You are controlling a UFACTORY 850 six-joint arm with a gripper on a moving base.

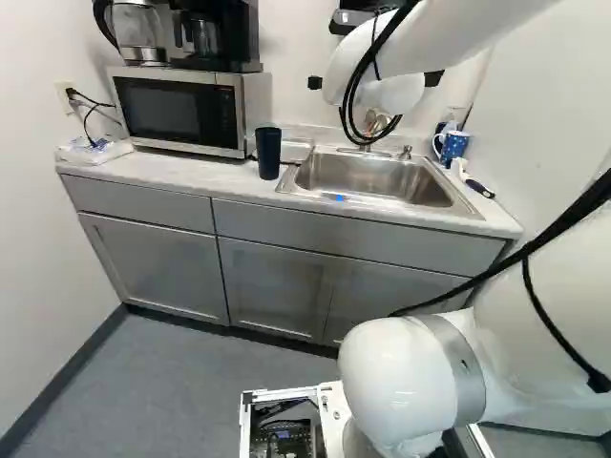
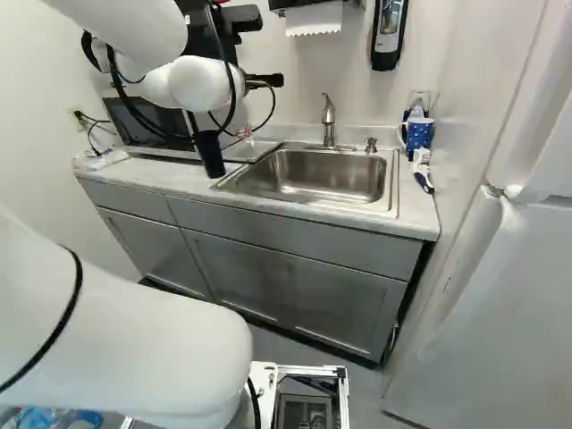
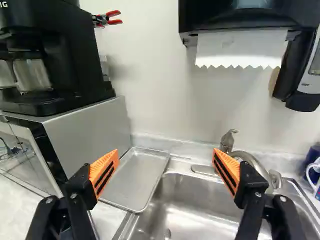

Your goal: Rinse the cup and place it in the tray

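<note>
A dark blue cup (image 1: 269, 153) stands upright on the counter left of the sink; the wrist view does not show it. The shallow metal tray (image 3: 137, 177) lies empty between the microwave and the sink basin (image 3: 192, 210). My gripper (image 1: 315, 83) is mostly hidden behind the white wrist in the left base view, black parts sticking out on both sides. In the wrist view the gripper (image 3: 166, 169) has its orange-padded fingers wide apart, nothing between them, above the counter and facing the wall over the tray and sink.
The microwave (image 1: 181, 113) carries a coffee maker (image 3: 55, 55). Behind the sink rises the faucet (image 2: 329, 121). A spotted blue mug (image 2: 417, 134) and a brush (image 2: 423, 174) are at the sink's right. A paper towel dispenser (image 3: 240, 15) hangs on the wall.
</note>
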